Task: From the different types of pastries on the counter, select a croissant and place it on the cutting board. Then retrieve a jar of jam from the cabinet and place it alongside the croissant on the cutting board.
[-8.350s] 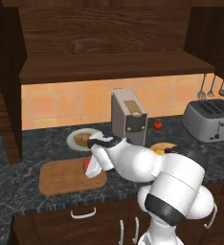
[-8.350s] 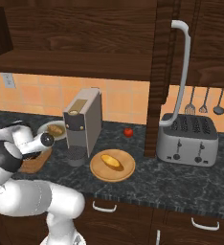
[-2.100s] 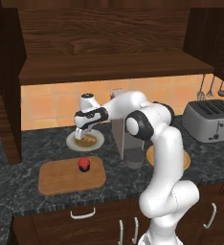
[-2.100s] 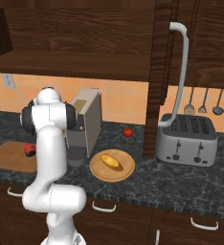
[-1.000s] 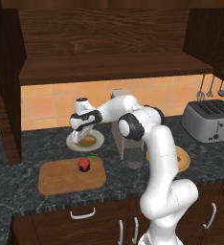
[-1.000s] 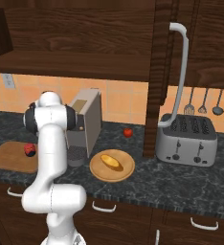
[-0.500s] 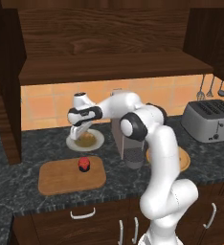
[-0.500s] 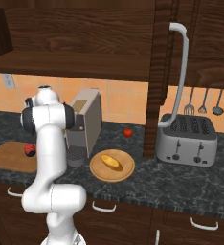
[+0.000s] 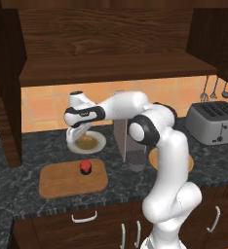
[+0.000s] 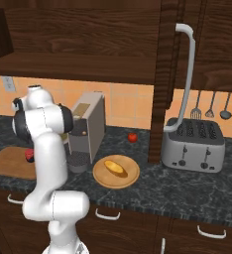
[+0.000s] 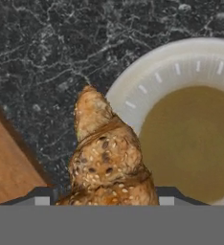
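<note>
Croissant (image 11: 109,162): lumpy, golden-brown, seeded; clamped between the fingertips of the end effector (image 9: 76,138), tip pointing away from the hand, held over the edge of a white plate (image 9: 97,145) and the dark surface (image 11: 47,57).
Plate: brownish centre; on the surface just behind the board (image 9: 62,182).
Board: wooden, front of surface; its corner shows beside the croissant in the hand view.
Jar (image 9: 85,167): red top, upright on the board, apart from the end effector.
Arm: reaches left from the base, elbow high, hand angled down above the plate.
</note>
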Robot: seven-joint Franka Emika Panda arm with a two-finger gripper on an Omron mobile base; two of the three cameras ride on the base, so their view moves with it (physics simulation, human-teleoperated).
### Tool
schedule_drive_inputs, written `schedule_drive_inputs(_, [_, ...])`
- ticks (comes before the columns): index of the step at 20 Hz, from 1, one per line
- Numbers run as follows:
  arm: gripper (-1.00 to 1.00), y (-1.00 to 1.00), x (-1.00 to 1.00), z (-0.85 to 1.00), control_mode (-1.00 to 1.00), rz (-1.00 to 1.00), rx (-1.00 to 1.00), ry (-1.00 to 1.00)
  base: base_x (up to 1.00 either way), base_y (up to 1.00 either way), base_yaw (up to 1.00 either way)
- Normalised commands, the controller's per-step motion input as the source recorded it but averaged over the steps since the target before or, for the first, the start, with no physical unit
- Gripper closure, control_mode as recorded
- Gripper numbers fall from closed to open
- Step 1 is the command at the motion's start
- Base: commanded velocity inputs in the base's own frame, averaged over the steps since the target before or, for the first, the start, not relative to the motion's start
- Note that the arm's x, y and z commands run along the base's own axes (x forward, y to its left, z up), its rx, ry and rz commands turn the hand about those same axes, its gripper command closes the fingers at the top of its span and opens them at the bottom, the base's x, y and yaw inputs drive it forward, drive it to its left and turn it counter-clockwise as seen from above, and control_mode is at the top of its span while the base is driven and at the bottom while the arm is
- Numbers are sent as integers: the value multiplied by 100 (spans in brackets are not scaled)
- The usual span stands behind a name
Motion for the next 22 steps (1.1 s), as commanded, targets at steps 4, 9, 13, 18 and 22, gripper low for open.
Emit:
schedule_drive_inputs(4, [100,27,-45,26,-100,0,6,3,0,0,0])
schedule_drive_inputs(9, [100,35,-47,13,-100,0,11,7,0,0,0])
schedule_drive_inputs(13, [100,43,-63,0,-100,0,3,0,0,0,0])
schedule_drive_inputs(18, [100,44,-86,0,-100,0,0,-6,0,0,0])
schedule_drive_inputs(22, [100,29,-77,0,-100,0,0,-3,0,0,0])
